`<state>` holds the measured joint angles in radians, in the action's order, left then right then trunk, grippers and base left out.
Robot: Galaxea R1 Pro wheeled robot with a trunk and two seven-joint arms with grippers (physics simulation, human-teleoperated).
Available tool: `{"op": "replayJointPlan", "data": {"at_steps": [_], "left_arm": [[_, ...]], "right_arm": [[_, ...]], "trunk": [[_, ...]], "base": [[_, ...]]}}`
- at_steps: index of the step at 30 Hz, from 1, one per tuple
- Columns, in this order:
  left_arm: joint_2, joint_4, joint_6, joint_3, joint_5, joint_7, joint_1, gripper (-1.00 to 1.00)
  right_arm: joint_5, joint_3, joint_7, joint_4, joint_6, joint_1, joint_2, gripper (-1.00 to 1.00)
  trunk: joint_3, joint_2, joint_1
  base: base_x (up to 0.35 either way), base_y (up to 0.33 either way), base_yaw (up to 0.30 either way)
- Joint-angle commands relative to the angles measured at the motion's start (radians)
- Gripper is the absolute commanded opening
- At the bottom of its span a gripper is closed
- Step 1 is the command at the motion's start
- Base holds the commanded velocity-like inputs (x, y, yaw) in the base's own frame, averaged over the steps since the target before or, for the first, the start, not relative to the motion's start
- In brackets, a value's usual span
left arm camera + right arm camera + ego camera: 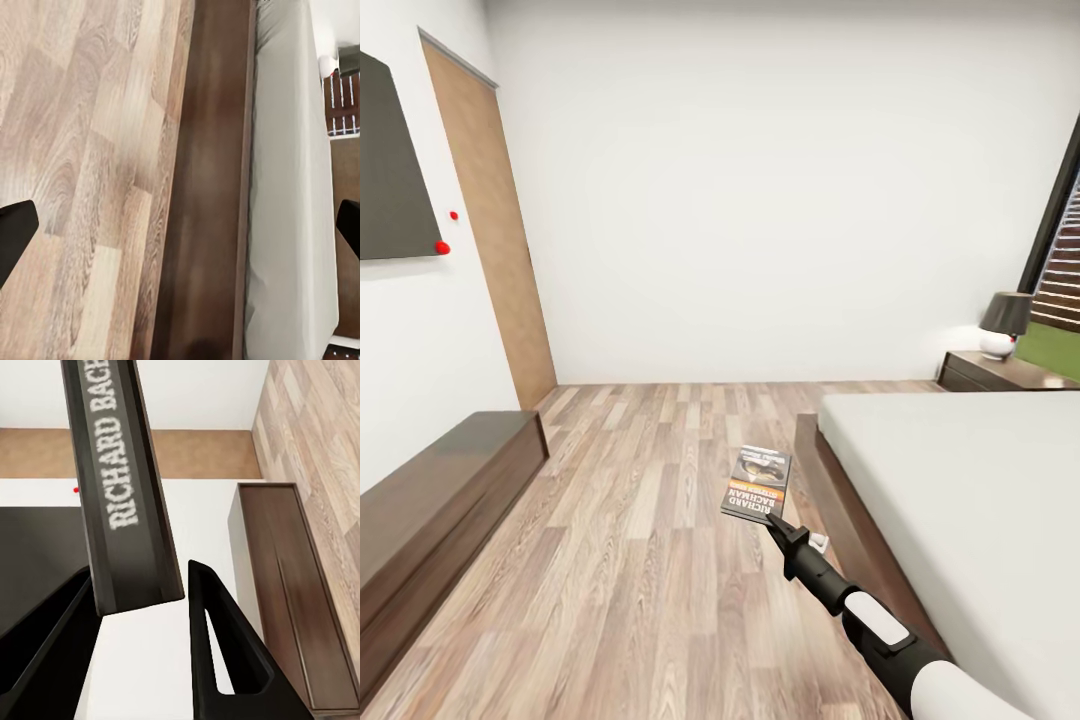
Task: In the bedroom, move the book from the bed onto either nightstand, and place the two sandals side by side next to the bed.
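My right gripper (775,525) is shut on the book (757,484), a thin dark paperback with white and orange lettering. It hangs over the wood floor just left of the bed's dark frame (840,500). In the right wrist view the book's spine (124,487) is pinched between the two black fingers (214,645). The bed's grey mattress (970,500) lies to the right. A nightstand (985,375) with a black-shaded lamp (1005,322) stands at the bed's far end. My left gripper (180,229) is open above the bed frame (206,187) and floor. The sandals are out of view.
A long low dark-brown cabinet (440,490) runs along the left wall, under a dark wall panel (390,170). A brown door (495,240) stands at the far left corner. Wood-plank floor (650,560) lies between cabinet and bed. A black-framed window (1060,240) is at the far right.
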<state>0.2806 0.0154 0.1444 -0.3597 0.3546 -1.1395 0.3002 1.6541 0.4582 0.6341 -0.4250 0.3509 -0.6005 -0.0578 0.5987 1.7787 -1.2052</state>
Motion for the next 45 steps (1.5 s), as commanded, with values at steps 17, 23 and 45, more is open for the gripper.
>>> {"op": "replayJointPlan", "data": {"at_steps": [17,23,45], "left_arm": [[0.0,0.0,0.011,-0.005,-0.002,-0.003,0.0,1.0],[0.0,0.0,0.011,-0.005,-0.002,-0.003,0.0,1.0],[0.0,0.0,0.011,-0.005,-0.002,-0.003,0.0,1.0]], "right_arm": [[0.012,0.005,0.003,0.0,0.005,-0.001,-0.001,-1.0],[0.012,0.005,0.003,0.0,0.005,-0.001,0.0,-1.0],[0.012,0.005,0.002,0.0,0.005,-0.001,0.001,-1.0]], "trunk": [[0.001,0.001,0.0],[0.001,0.001,0.0],[0.001,0.001,0.0]], "base": [[0.11,0.072,0.0],[0.11,0.072,0.0],[0.11,0.072,0.0]]}}
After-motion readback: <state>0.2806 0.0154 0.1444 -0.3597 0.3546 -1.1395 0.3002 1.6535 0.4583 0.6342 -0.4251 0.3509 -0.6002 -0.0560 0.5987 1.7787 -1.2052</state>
